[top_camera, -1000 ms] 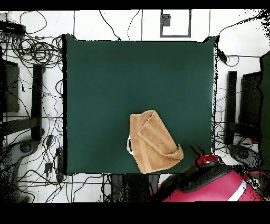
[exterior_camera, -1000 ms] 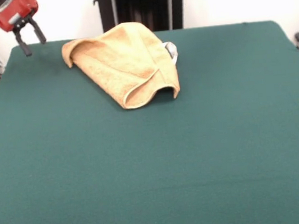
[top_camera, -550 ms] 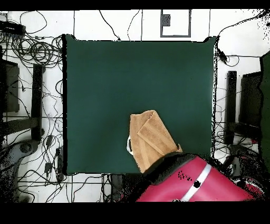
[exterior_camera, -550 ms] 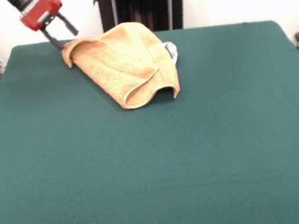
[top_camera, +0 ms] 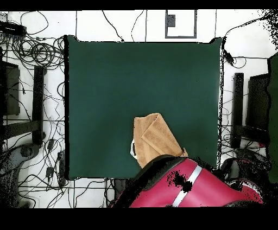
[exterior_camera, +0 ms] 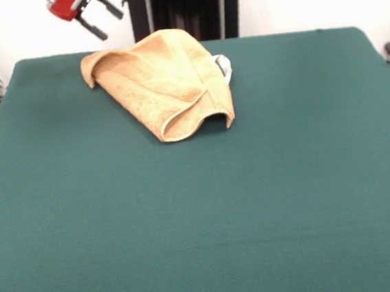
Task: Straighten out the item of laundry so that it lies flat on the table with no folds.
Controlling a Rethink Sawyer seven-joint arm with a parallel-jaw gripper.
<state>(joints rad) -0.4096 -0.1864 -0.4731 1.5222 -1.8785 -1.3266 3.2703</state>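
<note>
Item: we record one golden-tan terry towel (exterior_camera: 164,80), folded over on itself into a rough wedge, a rolled hem loop raised at its near corner. We see a small white tag (exterior_camera: 224,66) at one edge. It lies on the dark green table (exterior_camera: 201,214), near the far edge, the surface far larger than the cloth.

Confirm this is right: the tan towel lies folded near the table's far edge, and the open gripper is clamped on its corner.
Not quite. The gripper is open but grips nothing: the front view shows it in the air above the table, clear of the towel. The towel does lie folded near the far edge.
</note>
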